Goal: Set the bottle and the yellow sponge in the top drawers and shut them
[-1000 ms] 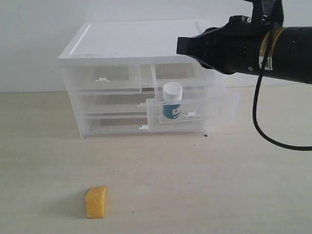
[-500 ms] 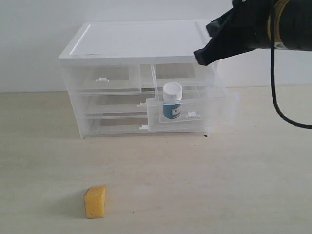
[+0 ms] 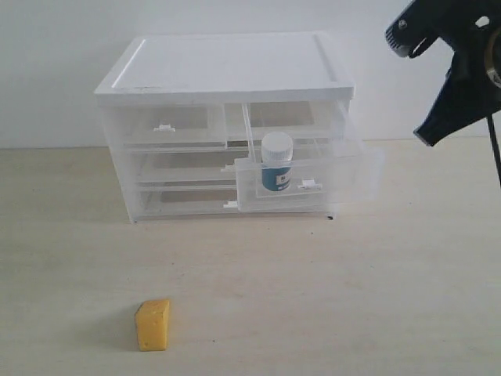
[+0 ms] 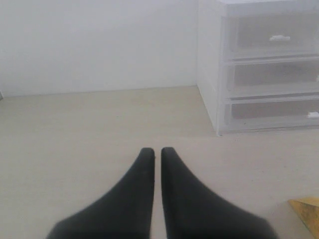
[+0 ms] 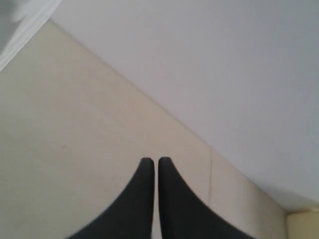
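Exterior view: my right arm [image 3: 458,98] hangs high at upper right, its jaws pressed together, empty; my left jaws are together too. The bottle [image 3: 276,160] stands in the pulled-out top drawer [image 3: 344,176] at centre. The yellow sponge [image 3: 153,324] lies lower left on the counter [image 3: 352,298].

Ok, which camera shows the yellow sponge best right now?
The exterior view: the sponge sits whole and unobstructed on the table. The left wrist view catches only a corner at the frame edge; the right wrist view misses it.
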Tool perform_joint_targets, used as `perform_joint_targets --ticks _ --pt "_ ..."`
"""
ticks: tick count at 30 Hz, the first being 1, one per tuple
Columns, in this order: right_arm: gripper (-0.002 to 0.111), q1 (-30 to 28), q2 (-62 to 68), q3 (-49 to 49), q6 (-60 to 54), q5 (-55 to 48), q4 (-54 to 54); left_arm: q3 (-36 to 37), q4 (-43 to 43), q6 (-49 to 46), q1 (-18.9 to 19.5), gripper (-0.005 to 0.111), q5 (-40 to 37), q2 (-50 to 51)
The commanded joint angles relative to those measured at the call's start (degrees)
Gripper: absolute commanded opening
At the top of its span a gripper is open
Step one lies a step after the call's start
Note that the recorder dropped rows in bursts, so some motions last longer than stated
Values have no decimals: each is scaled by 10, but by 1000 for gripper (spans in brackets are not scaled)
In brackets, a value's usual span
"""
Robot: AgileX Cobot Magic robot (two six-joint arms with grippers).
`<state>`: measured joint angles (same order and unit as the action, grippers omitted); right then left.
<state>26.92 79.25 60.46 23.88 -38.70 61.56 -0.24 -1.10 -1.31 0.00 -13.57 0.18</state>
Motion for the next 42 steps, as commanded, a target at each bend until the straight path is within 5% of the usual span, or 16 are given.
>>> perform_joint_targets --ticks 1,9,10,14,30,42 --pt "0 -13 -2 47 -221 -34 -272 2 4 3 1 4 3 -2" --pt "0 -88 3 146 -587 -142 -808 2 4 3 1 4 3 -2" --pt "0 -93 14 146 -676 -154 -944 2 4 3 1 4 3 -2" --pt "0 -83 58 146 -760 -170 -1097 2 4 3 1 4 3 -2" --pt "0 -69 154 146 -784 -18 -1089 2 4 3 1 4 3 -2" --pt "0 -71 154 146 -664 55 -891 2 4 3 1 4 3 -2"
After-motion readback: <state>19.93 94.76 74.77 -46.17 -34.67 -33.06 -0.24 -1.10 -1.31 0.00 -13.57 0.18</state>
